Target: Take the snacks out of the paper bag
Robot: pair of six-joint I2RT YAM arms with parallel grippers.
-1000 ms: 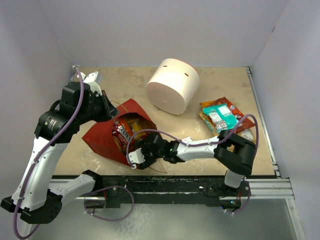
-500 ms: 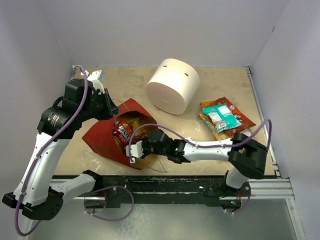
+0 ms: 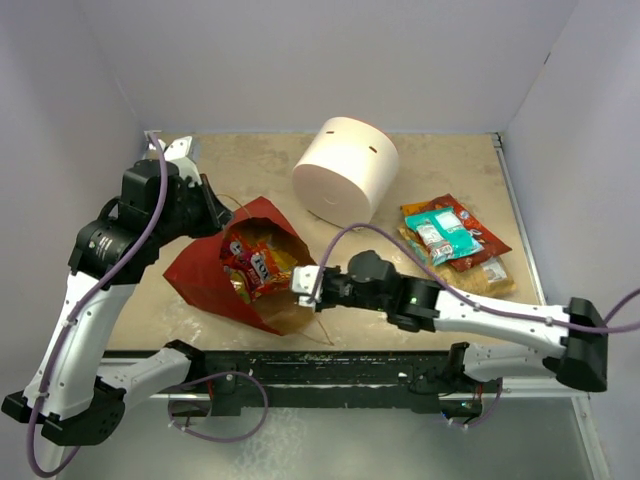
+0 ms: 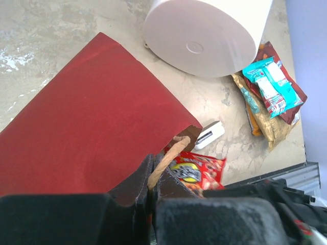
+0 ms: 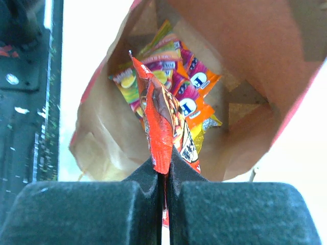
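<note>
Right wrist view, nearest first: the right gripper has its two dark fingers pressed together on the lower edge of a red-orange packet, which stands on edge straight up from the fingertips. Just past the packet gapes the mouth of the paper bag, brown inside with a red rim. Deeper in the bag, beyond the held packet, lie more snacks: an orange and purple packet ahead and slightly right of the fingers, and a yellow packet to their left. Left wrist view: the left gripper is pinched shut on the bag's twine handle, which rises from between the fingertips. The bag's red outer face spreads away ahead and to the left of these fingers. Just right of them, at the mouth, a printed red packet shows. Farther ahead on the table stands a big white cylinder. To the right of it and outside the bag lies a pile of packets, a teal one on top of red and yellow ones. Top view: the bag lies on its side between the two grippers, the left one at its far rim and the right one at the near side of its mouth, with the pile well apart to the right of both.
</note>
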